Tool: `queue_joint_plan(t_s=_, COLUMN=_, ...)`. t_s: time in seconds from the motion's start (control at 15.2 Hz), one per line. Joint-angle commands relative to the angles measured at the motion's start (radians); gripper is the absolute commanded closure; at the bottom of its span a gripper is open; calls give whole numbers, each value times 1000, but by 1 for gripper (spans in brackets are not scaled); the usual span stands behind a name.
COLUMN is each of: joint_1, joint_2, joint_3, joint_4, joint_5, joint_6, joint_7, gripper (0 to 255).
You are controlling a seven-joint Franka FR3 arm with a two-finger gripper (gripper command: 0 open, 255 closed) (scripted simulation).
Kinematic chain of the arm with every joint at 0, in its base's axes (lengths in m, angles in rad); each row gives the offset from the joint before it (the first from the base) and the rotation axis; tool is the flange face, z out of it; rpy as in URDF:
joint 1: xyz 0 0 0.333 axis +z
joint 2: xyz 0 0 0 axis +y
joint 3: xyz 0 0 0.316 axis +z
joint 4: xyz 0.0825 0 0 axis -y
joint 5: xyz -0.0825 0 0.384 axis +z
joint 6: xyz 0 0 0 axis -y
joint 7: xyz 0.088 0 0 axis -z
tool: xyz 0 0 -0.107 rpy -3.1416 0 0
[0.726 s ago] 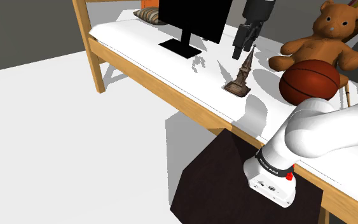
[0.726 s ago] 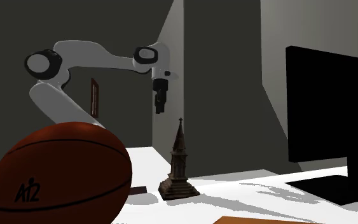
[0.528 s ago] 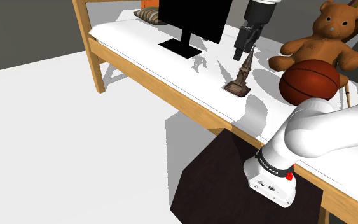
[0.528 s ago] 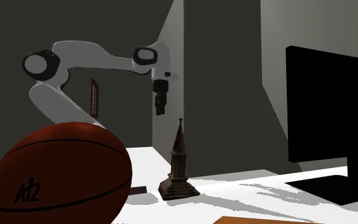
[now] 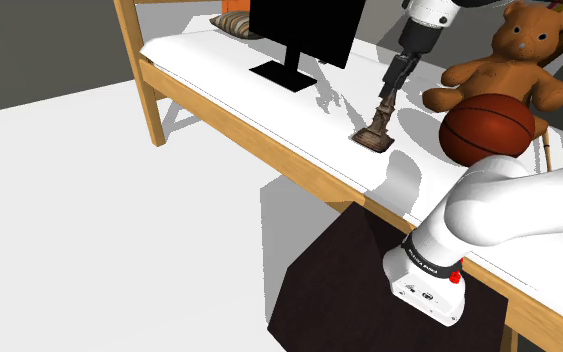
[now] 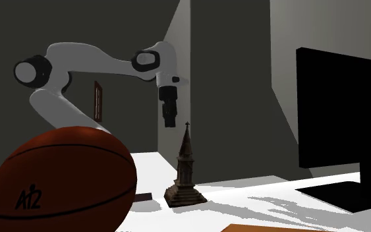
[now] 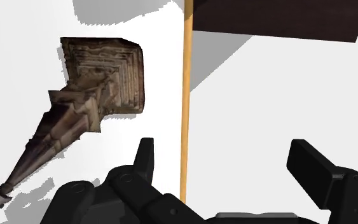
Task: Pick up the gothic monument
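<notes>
The gothic monument (image 5: 376, 130) is a small brown stone spire on a square stepped base, standing upright on the white table top (image 5: 269, 110). My gripper (image 5: 389, 88) hangs just above its tip and covers the upper spire in the shoulder view. Seen from the second exterior view, the gripper (image 6: 171, 122) is a little above and to that view's left of the monument (image 6: 185, 170). The wrist view looks down the monument (image 7: 85, 105). It lies beside one of the black fingers (image 7: 145, 156), outside the gap. The gripper (image 7: 228, 162) is open with nothing between its fingers.
A black monitor (image 5: 304, 30) stands to the shoulder view's left of the monument. A basketball (image 5: 487, 128) and a brown teddy bear (image 5: 514, 55) sit to its right. The table's wooden edge (image 7: 185, 95) runs close below the gripper, with the dark stand (image 7: 279, 19) beyond it.
The gripper has moved down and toward the shoulder view's right, closing in on the spire's tip. The monument has not moved.
</notes>
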Motion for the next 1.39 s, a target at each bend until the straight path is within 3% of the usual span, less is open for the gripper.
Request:
queue_joint_plan(t_s=0.0, joint_1=-16, joint_2=-3, joint_3=-53, joint_4=-27, joint_5=-27, joint_6=50, joint_7=-46, gripper=0)
queue_joint_plan(t_s=0.66, joint_1=-49, joint_2=121, joint_3=-345, joint_4=-43, joint_5=-108, joint_6=305, joint_7=-283, gripper=0)
queue_joint_plan(t_s=1.25, joint_1=-54, joint_2=147, joint_3=-382, joint_4=-126, joint_5=-130, joint_6=414, joint_7=-289, gripper=0)
queue_joint_plan(t_s=1.32, joint_1=-52, joint_2=150, joint_3=-383, joint_4=-125, joint_5=-129, joint_6=416, joint_7=-289, gripper=255)
